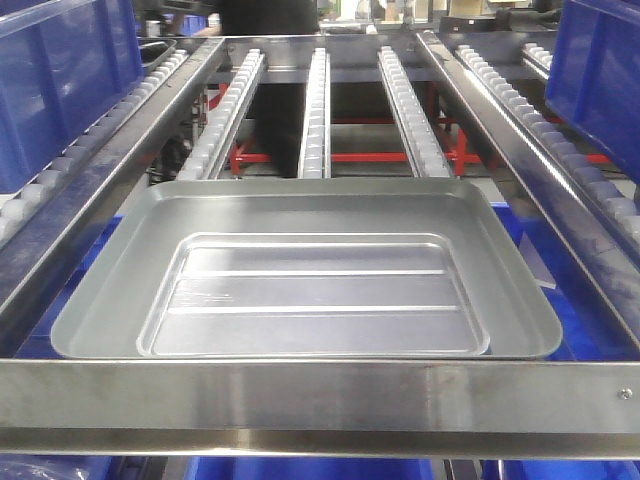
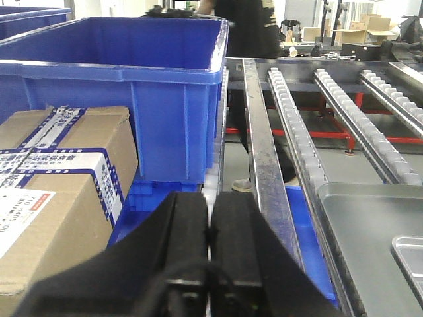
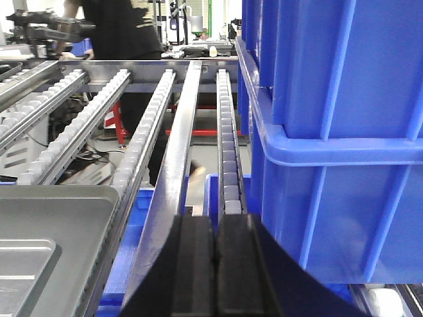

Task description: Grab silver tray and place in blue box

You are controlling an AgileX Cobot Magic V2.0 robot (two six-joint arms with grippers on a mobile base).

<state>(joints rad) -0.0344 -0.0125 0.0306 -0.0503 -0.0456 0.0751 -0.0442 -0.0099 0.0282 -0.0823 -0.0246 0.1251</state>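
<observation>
The silver tray [image 1: 310,215] lies flat on the roller rails, its near edge against the steel front bar [image 1: 320,395]. Neither gripper shows in the front view. In the left wrist view my left gripper [image 2: 209,201] is shut with nothing in it, to the left of the tray's corner [image 2: 370,218] and apart from it. A large blue box [image 2: 132,86] stands ahead of it on the left, also seen in the front view [image 1: 60,80]. My right gripper [image 3: 216,221] is shut and holds nothing, to the right of the tray [image 3: 53,218].
A taped cardboard carton [image 2: 59,178] sits close on the left, below the blue box. Stacked blue crates [image 3: 337,132] rise right beside the right gripper. Steel side rails [image 3: 175,165] and roller tracks [image 1: 315,110] run away from me. A person in black [image 3: 119,26] stands at the far end.
</observation>
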